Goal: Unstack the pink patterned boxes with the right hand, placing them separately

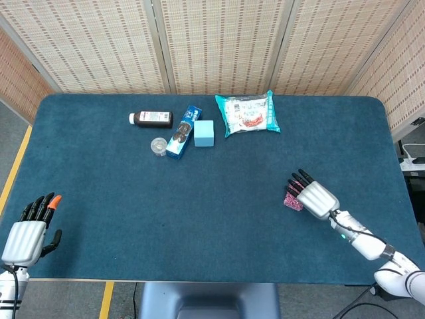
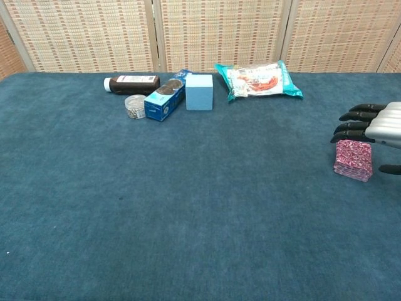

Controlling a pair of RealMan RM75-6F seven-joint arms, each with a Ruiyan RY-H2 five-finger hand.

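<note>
Right hand (image 2: 374, 128) fingers spread, hovering over stacked pink boxes (image 2: 353, 160) at worktop's four o'clock, left hand (image 1: 28, 234) empty, fingers apart at eight o'clock

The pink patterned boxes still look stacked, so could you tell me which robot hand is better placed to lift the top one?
Right. The right robot hand hovers open directly over the pink patterned boxes; the left robot hand sits at the opposite table corner.

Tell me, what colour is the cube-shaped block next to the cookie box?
Light blue; the block shows best in the chest view.
</note>
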